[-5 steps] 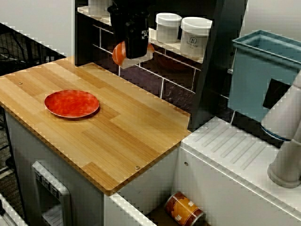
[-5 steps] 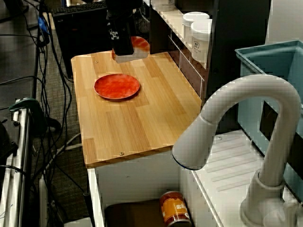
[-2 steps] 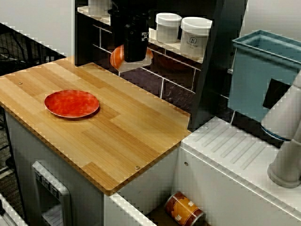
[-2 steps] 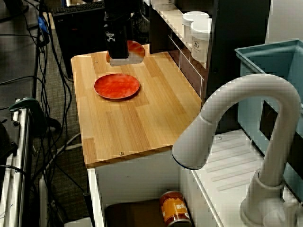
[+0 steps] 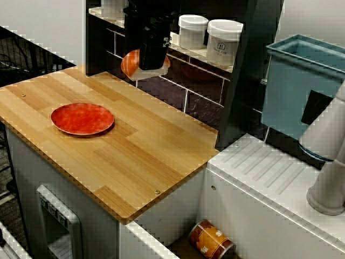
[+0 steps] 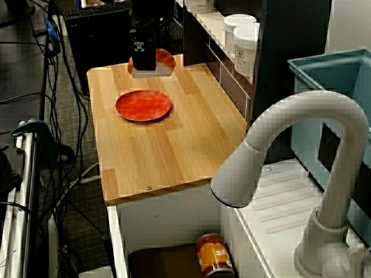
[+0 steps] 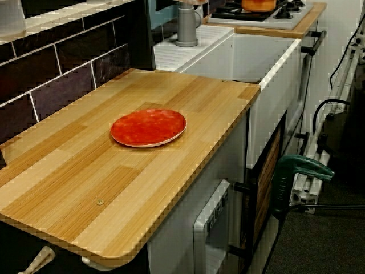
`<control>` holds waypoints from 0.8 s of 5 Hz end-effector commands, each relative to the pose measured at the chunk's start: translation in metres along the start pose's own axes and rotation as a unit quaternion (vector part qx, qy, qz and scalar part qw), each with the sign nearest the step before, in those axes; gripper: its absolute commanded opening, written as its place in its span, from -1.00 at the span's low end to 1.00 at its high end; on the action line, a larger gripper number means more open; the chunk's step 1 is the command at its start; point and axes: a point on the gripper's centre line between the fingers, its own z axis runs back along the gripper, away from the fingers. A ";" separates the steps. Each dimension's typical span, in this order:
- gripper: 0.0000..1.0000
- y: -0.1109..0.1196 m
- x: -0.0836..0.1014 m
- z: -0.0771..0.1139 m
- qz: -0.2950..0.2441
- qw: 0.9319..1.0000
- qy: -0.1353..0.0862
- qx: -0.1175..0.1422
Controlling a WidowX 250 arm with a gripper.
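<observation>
My black gripper (image 5: 150, 67) hangs over the back of the wooden counter (image 5: 151, 156), close to the dark tiled wall, and is shut on an orange-and-white toy sushi (image 5: 128, 62) held off the surface. The view from above shows the same gripper (image 6: 145, 70) and sushi (image 6: 166, 58) just behind a flat red plate (image 6: 143, 105). That red plate (image 5: 82, 118) lies on the counter, left of and nearer than the gripper. In the low view along the counter I see only the plate (image 7: 149, 127) and the counter (image 7: 85, 188), not the gripper.
Two white jars (image 5: 192, 31) (image 5: 223, 40) stand on the shelf right of the gripper. A teal bin (image 5: 302, 81) and a white faucet (image 6: 290, 174) are at the right. A can (image 5: 210, 240) lies in the sink. Cables (image 6: 64, 87) hang left of the counter.
The gripper has carried the orange-and-white toy sushi a little to the left along the back wall. The red plate has not moved.
</observation>
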 end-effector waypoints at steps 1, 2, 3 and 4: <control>-1.00 0.014 -0.023 0.014 0.062 0.991 -0.038 0.112; -1.00 0.018 -0.029 0.012 0.073 0.987 -0.048 0.139; -1.00 0.021 -0.033 0.013 0.085 0.978 -0.060 0.183; -1.00 0.028 -0.038 0.013 0.094 0.973 -0.068 0.201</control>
